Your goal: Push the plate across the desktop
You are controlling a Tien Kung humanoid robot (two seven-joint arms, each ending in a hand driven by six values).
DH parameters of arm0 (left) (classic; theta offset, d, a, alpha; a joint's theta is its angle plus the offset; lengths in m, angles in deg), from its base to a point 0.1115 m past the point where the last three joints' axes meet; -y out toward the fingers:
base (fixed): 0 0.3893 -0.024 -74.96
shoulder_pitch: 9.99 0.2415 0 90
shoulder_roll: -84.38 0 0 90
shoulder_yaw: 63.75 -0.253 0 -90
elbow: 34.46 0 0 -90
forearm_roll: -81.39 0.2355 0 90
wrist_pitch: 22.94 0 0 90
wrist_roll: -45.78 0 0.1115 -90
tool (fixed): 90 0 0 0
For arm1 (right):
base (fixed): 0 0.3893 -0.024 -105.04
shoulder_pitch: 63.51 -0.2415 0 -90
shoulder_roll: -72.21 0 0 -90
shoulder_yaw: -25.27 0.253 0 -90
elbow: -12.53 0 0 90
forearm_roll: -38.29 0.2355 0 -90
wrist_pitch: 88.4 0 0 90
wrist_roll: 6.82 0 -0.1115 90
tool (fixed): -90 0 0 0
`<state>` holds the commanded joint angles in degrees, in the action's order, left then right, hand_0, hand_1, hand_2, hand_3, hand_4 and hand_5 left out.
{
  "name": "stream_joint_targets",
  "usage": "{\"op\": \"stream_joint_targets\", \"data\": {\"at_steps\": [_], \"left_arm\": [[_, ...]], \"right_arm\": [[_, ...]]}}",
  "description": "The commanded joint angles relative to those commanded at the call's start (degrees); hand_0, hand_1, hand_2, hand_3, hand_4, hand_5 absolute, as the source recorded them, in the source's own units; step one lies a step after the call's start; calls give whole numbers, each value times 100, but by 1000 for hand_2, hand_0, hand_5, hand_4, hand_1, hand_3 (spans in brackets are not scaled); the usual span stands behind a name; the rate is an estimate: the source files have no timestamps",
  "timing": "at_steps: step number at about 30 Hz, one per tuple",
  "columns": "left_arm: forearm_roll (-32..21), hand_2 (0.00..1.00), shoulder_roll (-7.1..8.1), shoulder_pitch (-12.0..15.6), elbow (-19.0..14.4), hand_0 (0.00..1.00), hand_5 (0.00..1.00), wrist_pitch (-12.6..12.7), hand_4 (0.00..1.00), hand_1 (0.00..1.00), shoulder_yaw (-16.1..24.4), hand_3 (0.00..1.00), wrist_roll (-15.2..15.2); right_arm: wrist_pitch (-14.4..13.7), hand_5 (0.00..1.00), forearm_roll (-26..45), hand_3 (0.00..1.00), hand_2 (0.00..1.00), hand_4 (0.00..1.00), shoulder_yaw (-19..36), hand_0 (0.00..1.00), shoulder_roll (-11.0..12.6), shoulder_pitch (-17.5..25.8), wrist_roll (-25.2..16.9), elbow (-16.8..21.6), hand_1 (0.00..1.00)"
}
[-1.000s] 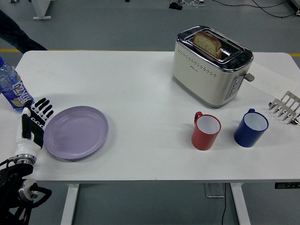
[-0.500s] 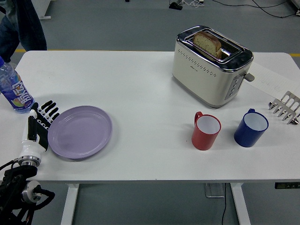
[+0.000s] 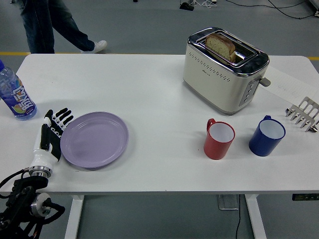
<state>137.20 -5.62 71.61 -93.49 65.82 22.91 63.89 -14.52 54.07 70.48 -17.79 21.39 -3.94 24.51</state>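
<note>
A lilac plate [image 3: 94,140] lies flat on the white table [image 3: 149,94], left of the middle and near the front edge. My left hand [image 3: 52,133] stands on edge against the plate's left rim, fingers straight and open, holding nothing. The black left arm comes up from the lower left corner. My right arm is out of the picture.
A blue drink bottle [image 3: 15,97] stands at the far left. A cream toaster [image 3: 224,68] with a bread slice sits at the back right. A red mug [image 3: 219,139] and a blue mug [image 3: 266,135] stand right of the plate. A metal rack [image 3: 303,114] is at the right edge. A person walks past beyond the table [image 3: 45,25].
My left hand has slid to the right and the plate has moved right with it, by about a quarter of its width. The person behind the table has walked to the right.
</note>
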Motion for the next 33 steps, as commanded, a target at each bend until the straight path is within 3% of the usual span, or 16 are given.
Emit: {"op": "stream_joint_targets", "data": {"at_steps": [14,33], "left_arm": [[-67,790,0,-172,84,804,998,49,552,803,-76,701,34],[-81,789,0,-203,111,804,998,37,547,798,-422,699,9]], "right_arm": [[-1,593,-37,633,623,410,17,569,0,-42,12,-1,476],[-1,594,-62,633,622,410,29,569,0,-50,17,1,476]]}}
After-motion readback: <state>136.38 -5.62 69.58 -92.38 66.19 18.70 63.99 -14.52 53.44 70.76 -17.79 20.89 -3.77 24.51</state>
